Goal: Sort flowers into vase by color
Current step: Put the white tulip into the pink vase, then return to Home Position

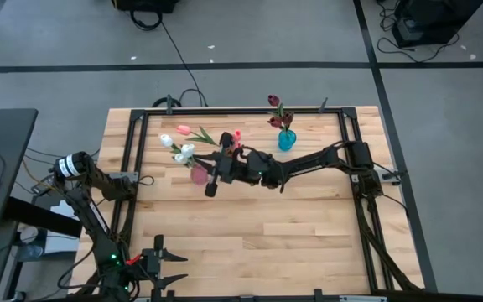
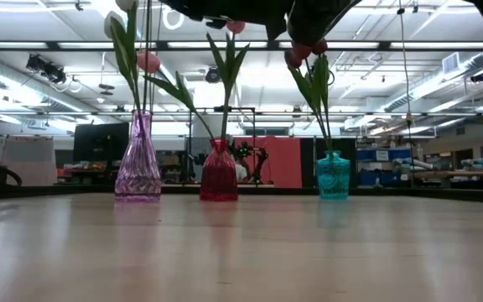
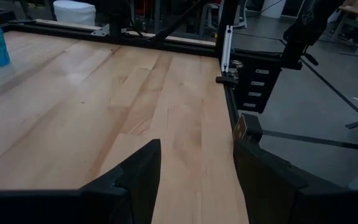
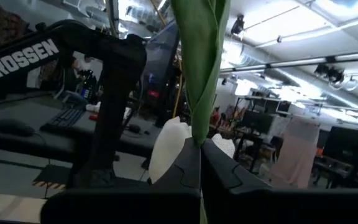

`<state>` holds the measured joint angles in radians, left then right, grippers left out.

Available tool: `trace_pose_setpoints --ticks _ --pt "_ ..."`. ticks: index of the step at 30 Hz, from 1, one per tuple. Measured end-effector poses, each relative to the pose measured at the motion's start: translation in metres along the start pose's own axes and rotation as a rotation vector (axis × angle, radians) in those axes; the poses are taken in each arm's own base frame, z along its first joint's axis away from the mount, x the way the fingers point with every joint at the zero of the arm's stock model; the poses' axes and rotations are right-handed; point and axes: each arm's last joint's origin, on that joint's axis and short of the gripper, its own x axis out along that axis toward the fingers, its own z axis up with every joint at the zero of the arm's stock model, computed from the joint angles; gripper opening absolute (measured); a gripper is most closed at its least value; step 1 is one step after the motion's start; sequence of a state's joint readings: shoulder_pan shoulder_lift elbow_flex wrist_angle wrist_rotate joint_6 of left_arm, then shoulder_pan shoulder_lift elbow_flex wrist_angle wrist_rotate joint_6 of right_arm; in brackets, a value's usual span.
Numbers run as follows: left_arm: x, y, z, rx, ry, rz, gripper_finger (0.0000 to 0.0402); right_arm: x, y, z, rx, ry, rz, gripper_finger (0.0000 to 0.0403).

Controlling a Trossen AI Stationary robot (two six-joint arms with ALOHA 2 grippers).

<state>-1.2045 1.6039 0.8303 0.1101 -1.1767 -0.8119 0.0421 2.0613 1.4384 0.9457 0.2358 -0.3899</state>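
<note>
Three vases stand in a row at the table's far side: a purple one (image 2: 137, 170) with white tulips (image 1: 183, 143), a red one (image 2: 219, 173) with two pink tulips (image 1: 236, 135), and a teal one (image 1: 285, 139) with maroon tulips (image 1: 275, 111). My right gripper (image 1: 213, 179) reaches over the purple and red vases, well above the table, and is shut on a green tulip stem (image 4: 199, 74). A white head (image 4: 166, 149) shows just beyond the fingers; whether it belongs to that stem I cannot tell. My left gripper (image 1: 163, 257) waits open and empty at the near left. My right gripper pinches a leaf-wrapped green stem (image 4: 197, 127) between its two fingers (image 4: 219, 171). The stem runs across the fingers and rises past them. Its lower part and where it ends are hidden by the gripper.
A black frame (image 1: 132, 143) runs around the wooden table top. Bare wood (image 1: 258, 235) lies across the near half. The stems and leaves in the vases (image 2: 225, 92) stand tall beneath my right arm.
</note>
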Motion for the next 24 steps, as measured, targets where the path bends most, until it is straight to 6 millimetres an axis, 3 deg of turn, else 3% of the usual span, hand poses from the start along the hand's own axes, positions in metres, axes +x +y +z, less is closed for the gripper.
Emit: trace_pose_setpoints --ticks 7,11,18,24 --pt "0.000 0.000 0.000 0.000 0.000 0.000 0.0206 0.002 -0.006 -0.016 0.087 0.126 0.033 0.0011" --pt "0.000 0.000 0.000 0.000 0.000 0.000 0.0206 0.001 -0.007 -0.026 0.103 0.218 0.062 0.0035" --pt "0.000 0.000 0.000 0.000 0.000 0.000 0.0206 -0.002 -0.003 -0.031 0.118 0.313 0.063 0.0115" --pt "0.000 0.000 0.000 0.002 0.000 0.001 0.0206 -0.009 -0.007 -0.019 0.155 0.421 0.134 0.0137"
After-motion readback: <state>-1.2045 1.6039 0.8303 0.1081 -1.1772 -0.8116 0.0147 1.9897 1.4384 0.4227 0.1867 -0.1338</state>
